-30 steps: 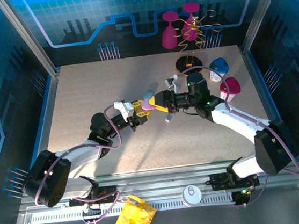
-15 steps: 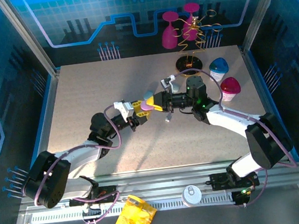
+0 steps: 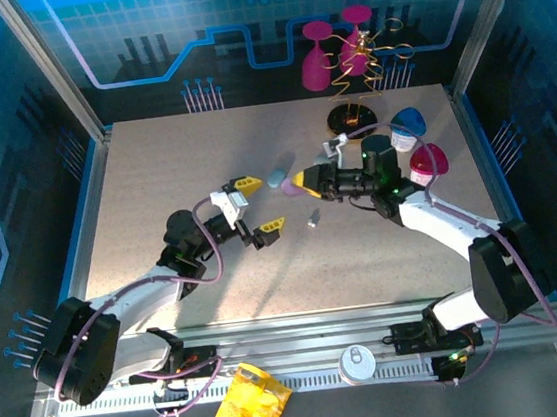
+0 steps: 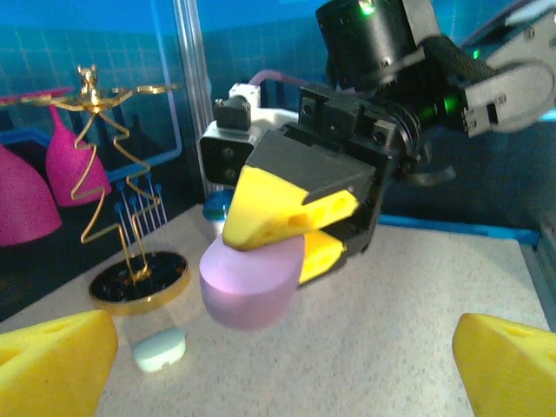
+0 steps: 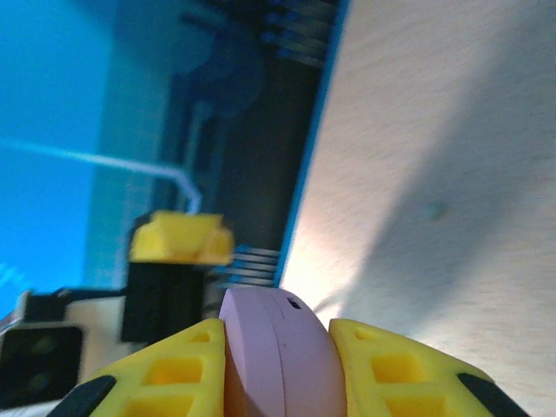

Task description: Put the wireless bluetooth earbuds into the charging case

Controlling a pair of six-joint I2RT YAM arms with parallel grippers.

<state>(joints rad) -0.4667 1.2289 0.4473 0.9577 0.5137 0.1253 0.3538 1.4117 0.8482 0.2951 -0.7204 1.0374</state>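
Note:
A purple pebble-shaped charging case (image 4: 252, 282) hangs above the table with my right gripper (image 3: 298, 180) shut on it. In the right wrist view the case (image 5: 278, 356) is pinched edge-on between the yellow fingers (image 5: 391, 369). My left gripper (image 3: 260, 206) stands open just left of it, its yellow fingertips (image 4: 52, 360) wide apart with nothing between them. A pale blue case (image 3: 276, 180) lies closed on the table beside the right gripper, and it appears again as a pale pebble (image 4: 159, 349) in the left wrist view. One tiny whitish-grey earbud (image 3: 313, 221) lies on the table below the right gripper. The other earbuds are out of view.
A gold wire stand on a black base (image 3: 351, 117) stands at the back right, with pink glasses (image 3: 319, 53) behind it. A blue lidded cup (image 3: 408, 125) and a pink one (image 3: 427, 161) sit by the right wall. A yellow bag (image 3: 249, 405) and a can (image 3: 357, 363) lie on the front rail.
My left gripper let go of the purple case and opened wide. The right gripper took the case and shifted slightly right and back.

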